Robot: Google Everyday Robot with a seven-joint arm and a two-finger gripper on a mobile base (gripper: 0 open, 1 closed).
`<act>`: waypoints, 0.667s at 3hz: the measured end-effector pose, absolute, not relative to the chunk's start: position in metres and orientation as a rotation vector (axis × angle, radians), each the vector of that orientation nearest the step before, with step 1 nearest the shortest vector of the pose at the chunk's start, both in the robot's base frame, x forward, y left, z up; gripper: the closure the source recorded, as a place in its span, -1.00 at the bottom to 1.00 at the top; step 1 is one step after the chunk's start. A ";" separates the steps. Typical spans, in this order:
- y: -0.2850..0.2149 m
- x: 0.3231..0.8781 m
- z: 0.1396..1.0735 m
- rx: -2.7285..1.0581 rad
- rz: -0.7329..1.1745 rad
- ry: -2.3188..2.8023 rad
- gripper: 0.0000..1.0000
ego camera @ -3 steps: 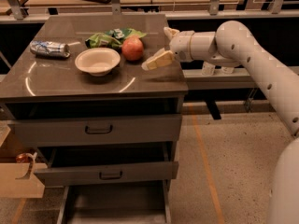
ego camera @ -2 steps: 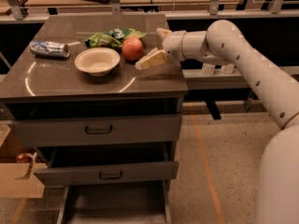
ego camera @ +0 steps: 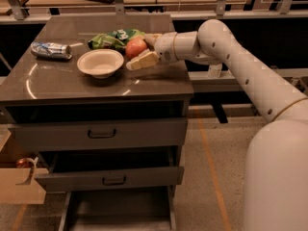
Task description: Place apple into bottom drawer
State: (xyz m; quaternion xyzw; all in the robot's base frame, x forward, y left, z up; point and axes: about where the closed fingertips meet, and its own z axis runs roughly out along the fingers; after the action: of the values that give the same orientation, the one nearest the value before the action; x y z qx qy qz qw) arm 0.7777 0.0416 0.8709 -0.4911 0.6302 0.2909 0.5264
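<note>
apple (ego camera: 135,46) red-pink | bowl (ego camera: 100,63) white | bag (ego camera: 109,39) green | can (ego camera: 50,50) silver-blue | hand (ego camera: 140,51) cream, beside apple | cabinet (ego camera: 144,134) grey

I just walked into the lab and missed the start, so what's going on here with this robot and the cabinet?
The robot's arm is stretched over the grey cabinet top, with its gripper right at the apple. The apple appears to rest on the top beside the white bowl, near a can and a green bag. The bottom drawer stands pulled open below, and the apple is not in it yet.
</note>
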 end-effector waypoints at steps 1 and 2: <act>0.056 0.771 0.870 -1.185 0.730 1.504 -0.21; 0.062 0.765 0.876 -1.186 0.739 1.492 0.25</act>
State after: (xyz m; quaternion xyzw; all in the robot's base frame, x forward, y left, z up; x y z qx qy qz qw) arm 0.7647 0.0618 0.8762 -0.4950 0.6228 0.3083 0.5216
